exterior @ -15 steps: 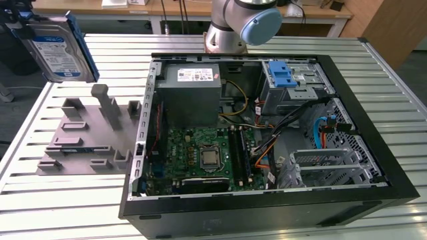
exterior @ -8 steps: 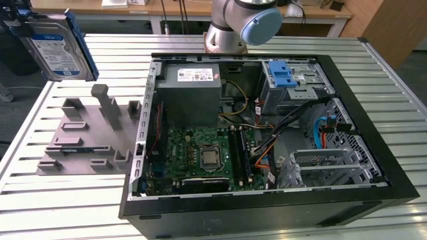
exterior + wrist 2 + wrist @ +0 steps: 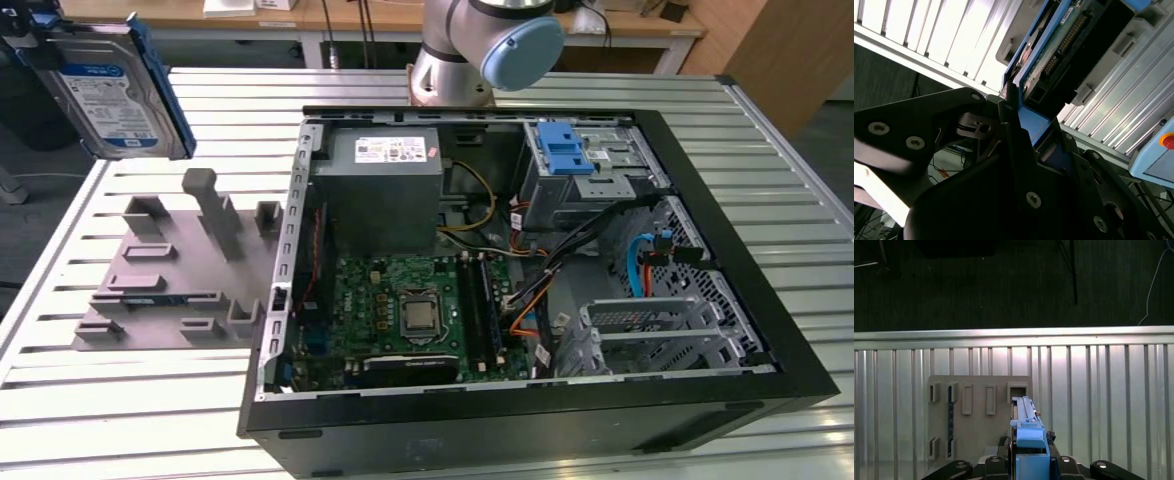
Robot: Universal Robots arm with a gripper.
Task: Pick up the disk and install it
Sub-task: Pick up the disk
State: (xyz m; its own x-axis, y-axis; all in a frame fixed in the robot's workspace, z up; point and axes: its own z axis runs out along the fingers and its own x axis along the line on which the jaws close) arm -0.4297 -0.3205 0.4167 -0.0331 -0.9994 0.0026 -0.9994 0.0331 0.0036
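The disk (image 3: 114,90) hangs upright in the air at the exterior view's upper left, its white-and-blue label facing the camera and blue rails along its edges. It is above the grey plastic stand (image 3: 174,265), clear of its posts. My gripper (image 3: 38,30) is at the disk's top end. In the second wrist view the gripper (image 3: 1026,125) is shut on the disk's (image 3: 1054,45) blue end handle. The first wrist view looks down along the disk's (image 3: 1026,422) edge to the stand (image 3: 979,415) below, with the gripper (image 3: 1029,462) clamped on the blue end.
An open computer case (image 3: 747,300) fills the middle and right of the slatted metal table (image 3: 134,400). Inside it are a grey drive bay with a blue bracket (image 3: 567,150), a power supply (image 3: 380,165) and the motherboard (image 3: 414,315). The arm's base (image 3: 481,50) stands behind the case.
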